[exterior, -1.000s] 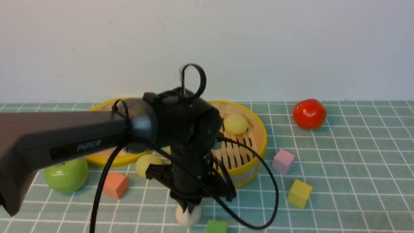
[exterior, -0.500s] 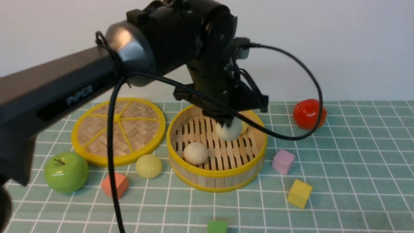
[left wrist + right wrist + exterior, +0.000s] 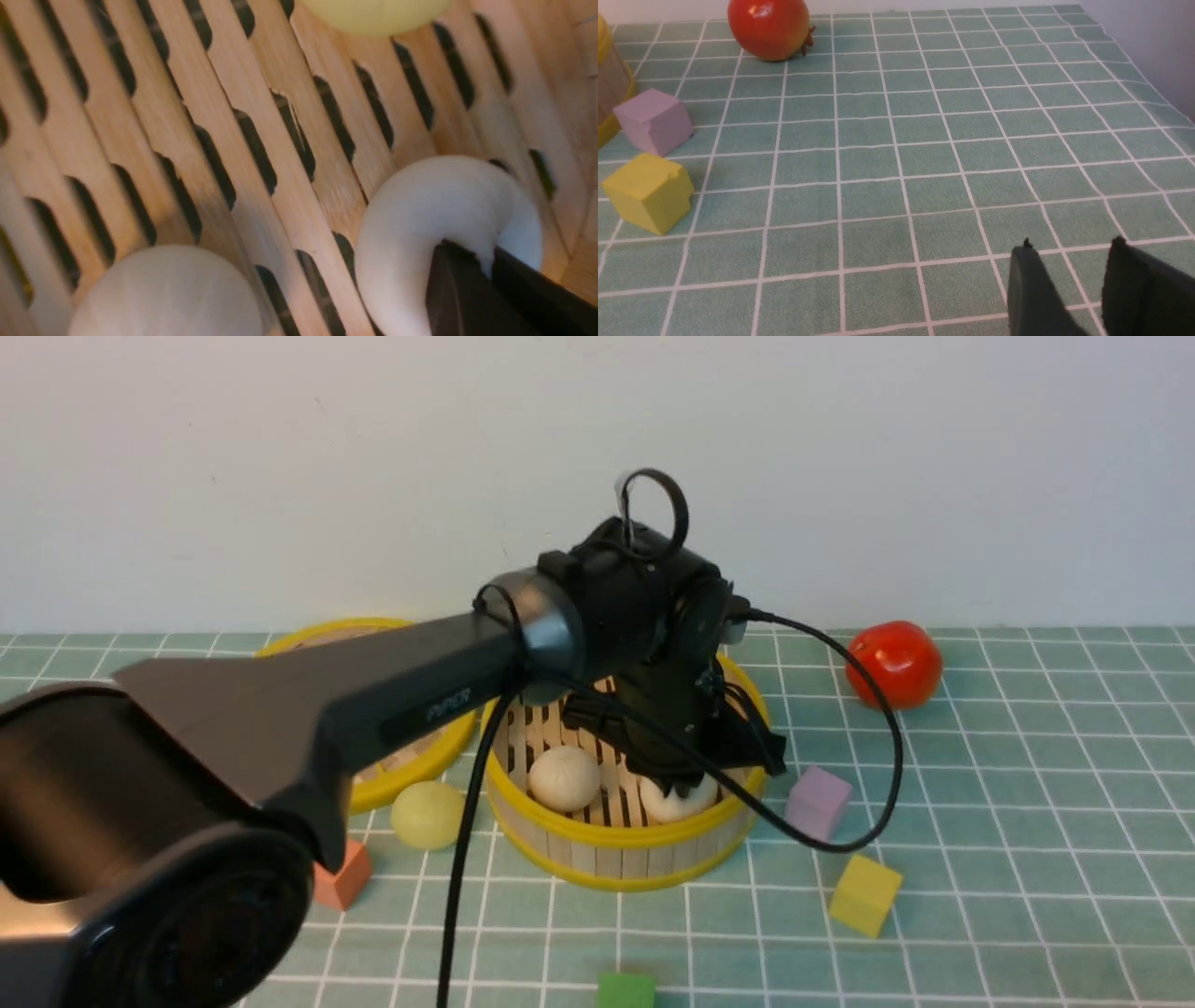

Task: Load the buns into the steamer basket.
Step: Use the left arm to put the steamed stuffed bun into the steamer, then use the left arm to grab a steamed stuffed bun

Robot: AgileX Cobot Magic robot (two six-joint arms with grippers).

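My left claw (image 3: 488,268) pinches a cream bun (image 3: 397,233) inside the steamer basket (image 3: 624,863), seemingly at its floor; lower right in its wrist view, my right claw (image 3: 1069,247) stands wide.

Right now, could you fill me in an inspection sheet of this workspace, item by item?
Surface: green cloth with a white grid; no spill seen.
Buns: two cream ones and a yellowish one in the steamer basket; another yellowish bun outside.
Clutter: woven lid, pomegranate, orange, purple, yellow and green blocks.
Left pincer: pinching a cream bun.
Right pincer: open, holding nothing.
Cables: black, looping off the left arm over the basket.
Surroundings: plain pale wall behind; people: nothing seen.
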